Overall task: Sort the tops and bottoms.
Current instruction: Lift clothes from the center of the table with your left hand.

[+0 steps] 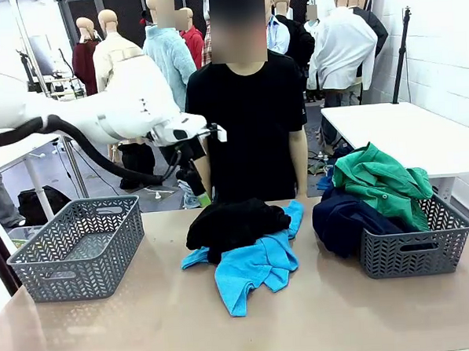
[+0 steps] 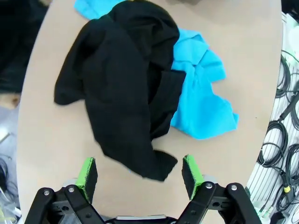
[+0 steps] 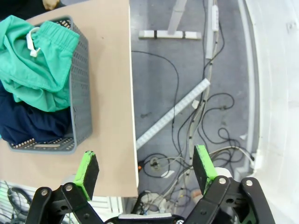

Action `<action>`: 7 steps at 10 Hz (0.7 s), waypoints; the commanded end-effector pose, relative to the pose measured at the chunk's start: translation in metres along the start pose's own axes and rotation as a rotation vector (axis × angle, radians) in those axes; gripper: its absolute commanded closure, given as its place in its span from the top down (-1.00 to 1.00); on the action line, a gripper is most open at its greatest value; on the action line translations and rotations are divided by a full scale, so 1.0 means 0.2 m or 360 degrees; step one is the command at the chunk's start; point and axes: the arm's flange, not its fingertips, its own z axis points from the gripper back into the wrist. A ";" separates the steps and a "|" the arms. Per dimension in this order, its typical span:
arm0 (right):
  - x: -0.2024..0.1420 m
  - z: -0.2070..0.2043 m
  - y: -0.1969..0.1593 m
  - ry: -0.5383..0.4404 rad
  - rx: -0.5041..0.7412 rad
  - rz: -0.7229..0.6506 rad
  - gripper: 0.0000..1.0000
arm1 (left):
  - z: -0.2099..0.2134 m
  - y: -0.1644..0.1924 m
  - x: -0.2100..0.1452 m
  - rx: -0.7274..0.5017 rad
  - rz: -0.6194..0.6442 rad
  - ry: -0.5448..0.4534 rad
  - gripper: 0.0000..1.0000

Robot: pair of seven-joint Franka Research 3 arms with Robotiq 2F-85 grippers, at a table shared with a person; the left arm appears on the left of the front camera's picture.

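At the middle of the table [image 1: 148, 321], the black garment [image 1: 235, 225] lies heaped on the sky-blue shirt [image 1: 259, 270], with bare tabletop in front and to both sides. The left gripper [image 2: 138, 170] hangs above one end of the black cloth, jaws wide, gripping nothing. A grey basket [image 1: 74, 274] sits well apart at the left; the right basket [image 1: 415, 252] holds green shorts [image 1: 380, 180] and a navy garment [image 1: 343, 221] spilling over its rim. The right gripper [image 3: 147, 163], wide, straddles the table's side edge.

The bright sky-blue shirt [image 1: 255, 273] is soft, matt knit cloth; the black garment [image 1: 233, 225] is matt cloth too. The grey lattice basket at left [image 1: 81, 246] looks like moulded plastic, and the tan surface [image 1: 148, 321] is smooth and somewhat glossy.
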 end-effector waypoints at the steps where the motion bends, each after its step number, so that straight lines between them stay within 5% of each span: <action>1: -0.01 -0.01 0.00 0.0013 -0.0013 0.0014 1.00 | -0.06 0.04 0.10 -0.0075 -0.0143 -0.0042 0.88; 7: -0.01 -0.01 0.00 0.0013 -0.0013 0.0014 1.00 | -0.44 0.04 0.23 -0.0105 -0.0299 0.0119 0.88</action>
